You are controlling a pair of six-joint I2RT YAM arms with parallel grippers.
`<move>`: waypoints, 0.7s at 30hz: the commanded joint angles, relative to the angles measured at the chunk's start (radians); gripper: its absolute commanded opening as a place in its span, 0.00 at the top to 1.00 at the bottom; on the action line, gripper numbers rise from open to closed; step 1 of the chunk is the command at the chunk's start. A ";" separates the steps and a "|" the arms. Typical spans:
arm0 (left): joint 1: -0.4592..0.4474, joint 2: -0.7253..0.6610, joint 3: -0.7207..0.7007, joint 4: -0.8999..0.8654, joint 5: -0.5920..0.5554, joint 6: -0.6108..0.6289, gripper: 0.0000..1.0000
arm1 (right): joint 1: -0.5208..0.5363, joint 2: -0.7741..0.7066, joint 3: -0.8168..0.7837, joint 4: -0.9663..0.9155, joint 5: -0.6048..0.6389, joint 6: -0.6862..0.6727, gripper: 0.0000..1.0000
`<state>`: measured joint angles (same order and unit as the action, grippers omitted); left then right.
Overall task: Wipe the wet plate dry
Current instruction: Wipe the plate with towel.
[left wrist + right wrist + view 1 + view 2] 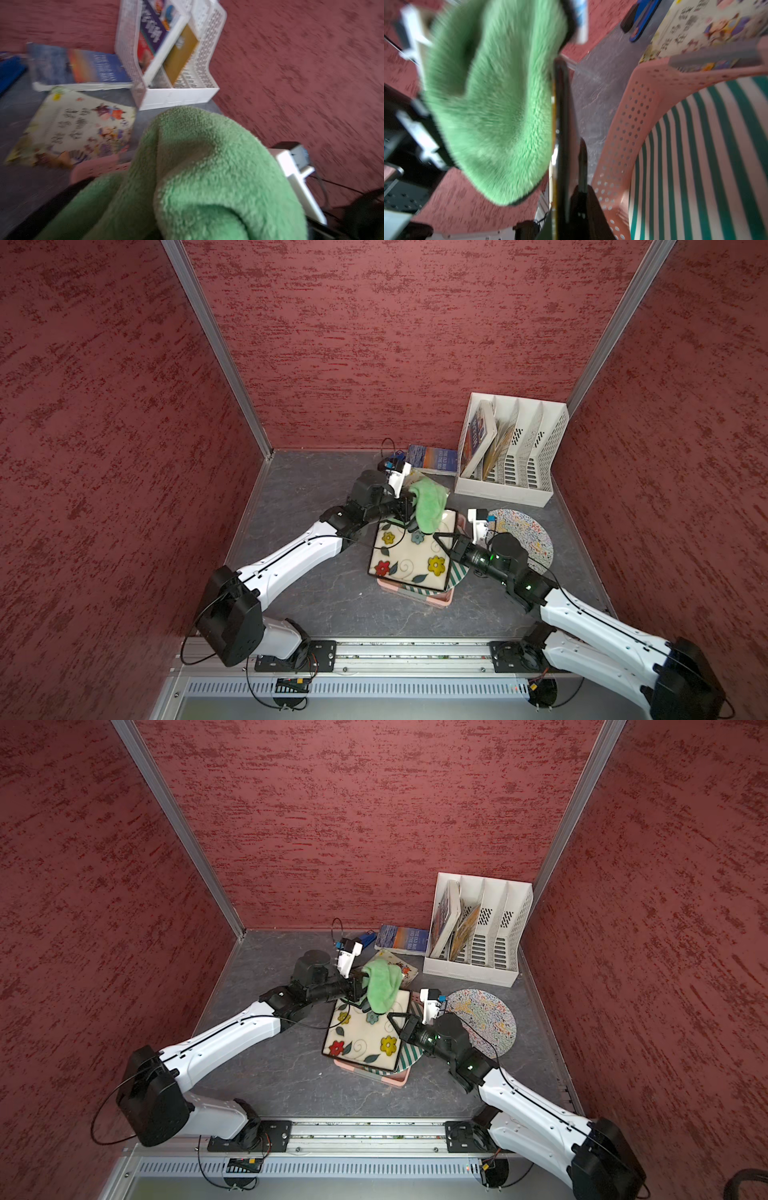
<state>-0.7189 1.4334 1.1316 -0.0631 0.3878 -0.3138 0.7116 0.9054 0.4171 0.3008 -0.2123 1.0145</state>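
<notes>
Table front [332, 614] open; plate [411, 556] mid-table; file rack [511, 456], book [432, 459] block far right.

Both top views hang high over the base rail [374, 651], look steeply down and forward to the back wall, and take in the whole worktop [316, 605] with both arms; the two are nearly equal, shifted slightly sideways. The left wrist camera sits very near the green cloth [207, 176], which fills its foreground, and faces over it to the file rack [176, 97] and the picture book [76, 126]; its picture is blurred. The right wrist camera looks at close range along the edge of the flowered plate [561, 124], with the cloth on one side and the pink basket [629, 124] on the other. All four views share the cloth.
</notes>
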 commanded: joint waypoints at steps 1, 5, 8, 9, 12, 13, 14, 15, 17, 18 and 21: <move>-0.109 0.019 -0.008 -0.037 0.110 0.151 1.00 | -0.013 -0.102 0.107 0.306 0.005 -0.008 1.00; -0.050 -0.011 -0.169 0.043 0.057 0.027 1.00 | -0.146 -0.216 0.206 0.189 0.047 0.015 1.00; 0.062 -0.025 -0.266 0.086 0.000 -0.125 1.00 | -0.194 -0.248 0.264 0.170 -0.036 0.029 1.00; 0.096 -0.023 -0.273 0.082 -0.012 -0.159 1.00 | -0.191 -0.246 0.261 0.182 -0.065 0.059 1.00; 0.140 -0.017 -0.210 0.054 0.006 -0.143 1.00 | -0.131 -0.210 0.162 0.346 -0.076 0.171 1.00; 0.120 -0.013 -0.170 0.049 0.035 -0.110 1.00 | -0.089 -0.182 0.120 0.402 -0.043 0.187 1.00; 0.096 0.000 -0.118 0.043 0.077 -0.074 1.00 | -0.057 -0.156 0.092 0.436 -0.020 0.187 1.00; 0.052 0.019 -0.059 0.024 0.112 -0.036 1.00 | -0.045 -0.134 0.081 0.444 -0.008 0.191 1.00; -0.037 0.065 0.050 -0.053 0.079 0.009 1.00 | -0.043 -0.103 0.081 0.477 0.010 0.198 1.00; -0.062 0.082 0.077 -0.079 0.036 0.016 1.00 | -0.048 -0.100 0.095 0.491 0.015 0.190 1.00; -0.034 0.073 0.009 -0.023 0.022 -0.051 1.00 | -0.125 -0.127 0.178 0.421 0.013 0.196 1.00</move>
<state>-0.7757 1.5051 1.1854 -0.0242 0.4374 -0.3550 0.6369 0.8536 0.4488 0.3248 -0.1867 1.1469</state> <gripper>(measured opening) 0.100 0.169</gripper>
